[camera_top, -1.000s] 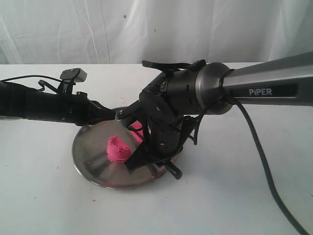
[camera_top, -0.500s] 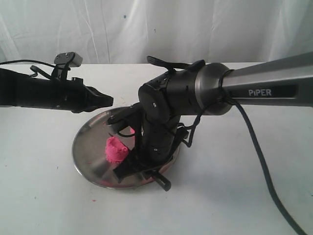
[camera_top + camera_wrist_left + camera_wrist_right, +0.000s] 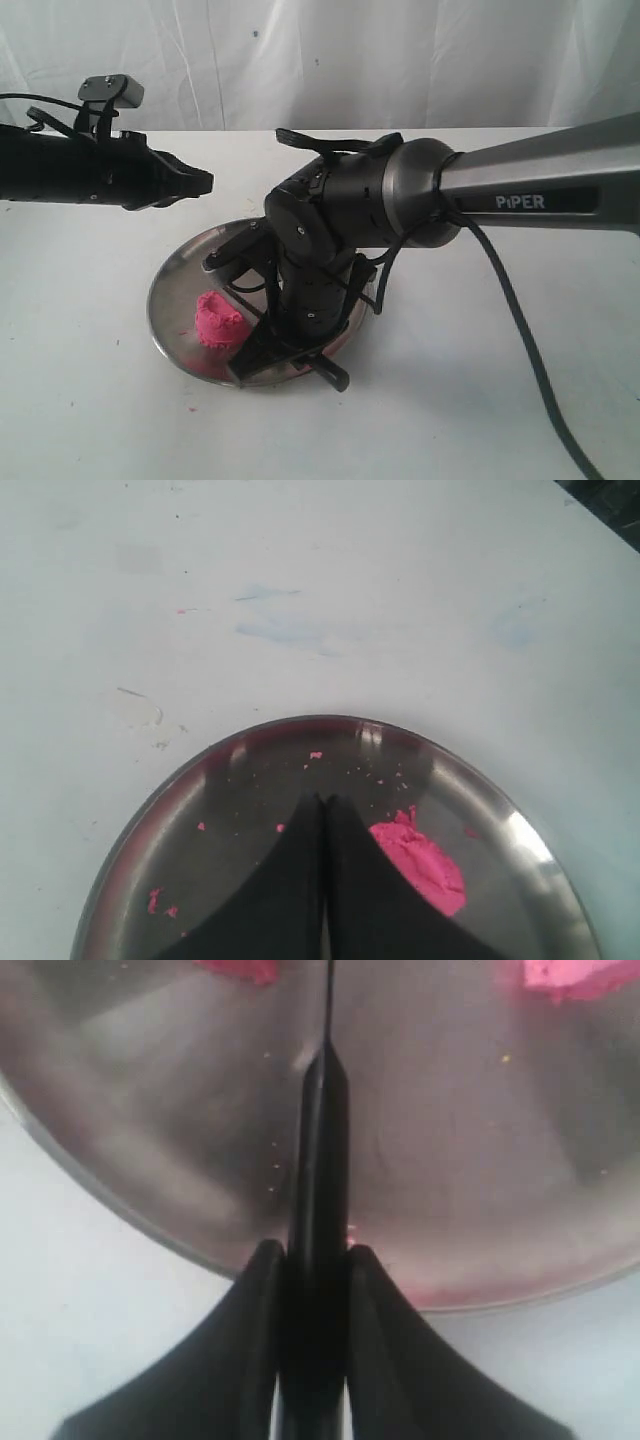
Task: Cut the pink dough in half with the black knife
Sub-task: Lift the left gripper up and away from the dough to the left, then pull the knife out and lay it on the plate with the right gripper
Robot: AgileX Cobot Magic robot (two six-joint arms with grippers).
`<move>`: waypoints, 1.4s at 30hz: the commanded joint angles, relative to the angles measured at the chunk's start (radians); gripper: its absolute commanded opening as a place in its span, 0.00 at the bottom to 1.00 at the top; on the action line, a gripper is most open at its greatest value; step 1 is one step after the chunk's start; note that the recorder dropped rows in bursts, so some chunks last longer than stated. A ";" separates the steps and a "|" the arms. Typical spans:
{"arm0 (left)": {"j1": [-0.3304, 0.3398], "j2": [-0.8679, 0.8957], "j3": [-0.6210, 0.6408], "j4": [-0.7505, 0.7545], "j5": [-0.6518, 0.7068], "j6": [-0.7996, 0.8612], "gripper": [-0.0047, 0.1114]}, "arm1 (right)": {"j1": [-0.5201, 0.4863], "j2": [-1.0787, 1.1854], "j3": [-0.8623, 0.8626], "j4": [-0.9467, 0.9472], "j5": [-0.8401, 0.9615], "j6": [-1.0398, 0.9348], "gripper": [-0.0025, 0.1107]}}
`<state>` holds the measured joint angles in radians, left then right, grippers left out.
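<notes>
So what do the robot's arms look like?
The right arm is a silver-grey tube marked PIPER in white, with a chunky black wrist and a thick black cable hanging off. The left arm is all black, with a small camera on top. The left end effector and right end effector have black tapering fingers.

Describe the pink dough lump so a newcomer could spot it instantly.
On the white table sits a round shiny steel plate. On its left half, beside the black right arm, lies a bright pink matte dough lump, far bigger than the scattered pink crumbs.
</notes>
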<state>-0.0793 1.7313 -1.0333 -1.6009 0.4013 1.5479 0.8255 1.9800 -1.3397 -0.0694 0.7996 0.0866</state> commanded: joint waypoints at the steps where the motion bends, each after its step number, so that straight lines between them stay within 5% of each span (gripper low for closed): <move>1: -0.002 -0.054 0.028 -0.013 0.004 -0.006 0.04 | 0.001 -0.012 0.005 -0.095 0.008 0.055 0.02; 26: -0.002 -0.300 0.201 -0.054 -0.020 -0.008 0.04 | -0.058 -0.023 0.005 -0.139 -0.023 0.099 0.02; 42: -0.002 -0.347 0.253 -0.074 -0.009 -0.008 0.04 | -0.135 -0.073 0.002 0.411 -0.061 -0.248 0.02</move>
<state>-0.0793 1.3968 -0.7866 -1.6546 0.3693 1.5441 0.7254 1.9020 -1.3377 0.2835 0.7356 -0.1150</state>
